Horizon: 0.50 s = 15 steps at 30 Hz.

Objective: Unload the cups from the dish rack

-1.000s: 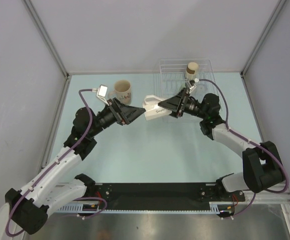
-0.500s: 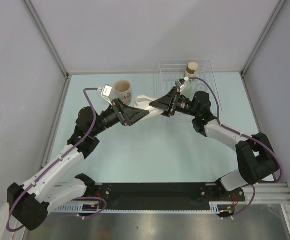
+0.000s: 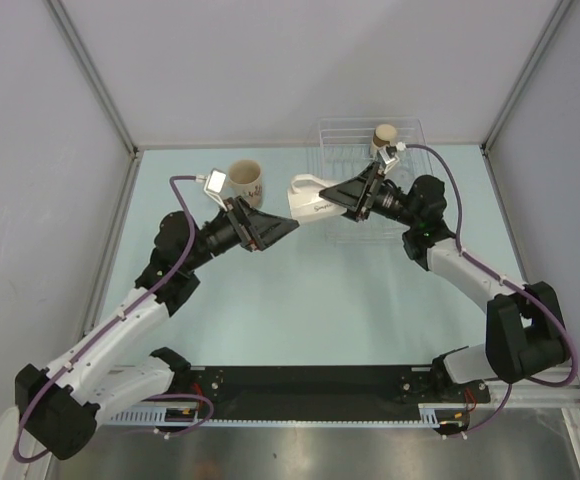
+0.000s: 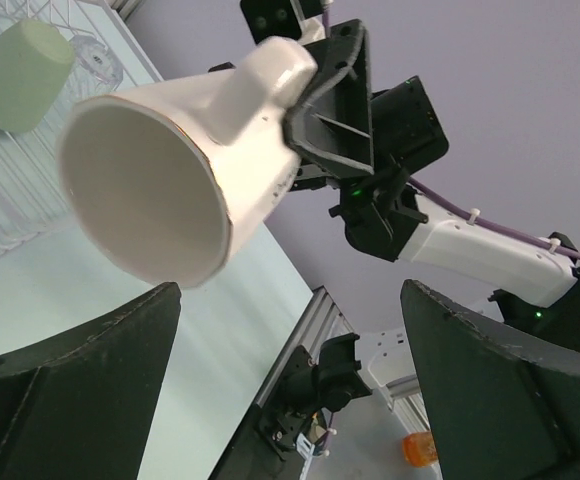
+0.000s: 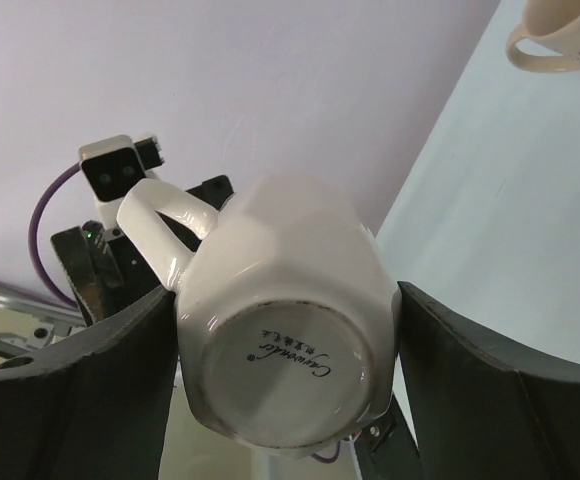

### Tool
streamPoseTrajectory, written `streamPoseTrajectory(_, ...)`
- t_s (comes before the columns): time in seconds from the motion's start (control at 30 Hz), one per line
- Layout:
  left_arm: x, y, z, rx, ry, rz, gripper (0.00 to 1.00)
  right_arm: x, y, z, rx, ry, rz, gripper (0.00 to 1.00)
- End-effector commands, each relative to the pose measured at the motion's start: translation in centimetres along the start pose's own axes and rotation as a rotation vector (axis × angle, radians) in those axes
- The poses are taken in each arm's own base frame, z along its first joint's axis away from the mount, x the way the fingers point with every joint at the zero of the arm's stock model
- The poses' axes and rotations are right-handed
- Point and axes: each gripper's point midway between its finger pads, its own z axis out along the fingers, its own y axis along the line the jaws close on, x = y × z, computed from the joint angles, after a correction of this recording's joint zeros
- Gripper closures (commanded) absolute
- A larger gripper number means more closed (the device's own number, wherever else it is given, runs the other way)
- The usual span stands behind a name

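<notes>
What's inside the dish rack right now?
A tan cup stands in the dish rack; the left wrist view also shows a pale green cup there. The right arm, holding a white mug, covers the rack's near part from above, so anything else there is hidden.

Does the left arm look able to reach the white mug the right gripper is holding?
Probably yes. The left gripper is open and faces the mouth of the white mug, with nothing between them; the right gripper holds only its base end.
</notes>
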Motion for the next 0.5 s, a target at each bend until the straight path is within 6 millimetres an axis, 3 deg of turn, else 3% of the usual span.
streamPoseTrajectory(0.0,-1.1,-1.5,0.5,0.044,-0.018,0.032,0.03,0.8,6.9,0.5,-0.164,0.029,-0.153,1.00)
streamPoseTrajectory(0.3,-1.0,-2.0,1.0,0.078,-0.012,0.026,0.07,6.0,7.2,3.3,-0.206,0.138,-0.104,1.00)
streamPoseTrajectory(0.37,-1.0,-2.1,1.1,0.085,-0.010,0.027,0.26,6.1,7.0,3.4,-0.203,0.138,-0.095,1.00)
streamPoseTrajectory(0.4,-1.0,-2.1,1.1,0.084,-0.009,0.028,0.44,6.3,6.9,3.4,-0.203,0.140,-0.094,1.00)
streamPoseTrajectory(0.47,-0.8,-2.0,1.2,0.086,-0.005,0.027,0.54,6.4,6.8,3.4,-0.203,0.142,-0.091,1.00)
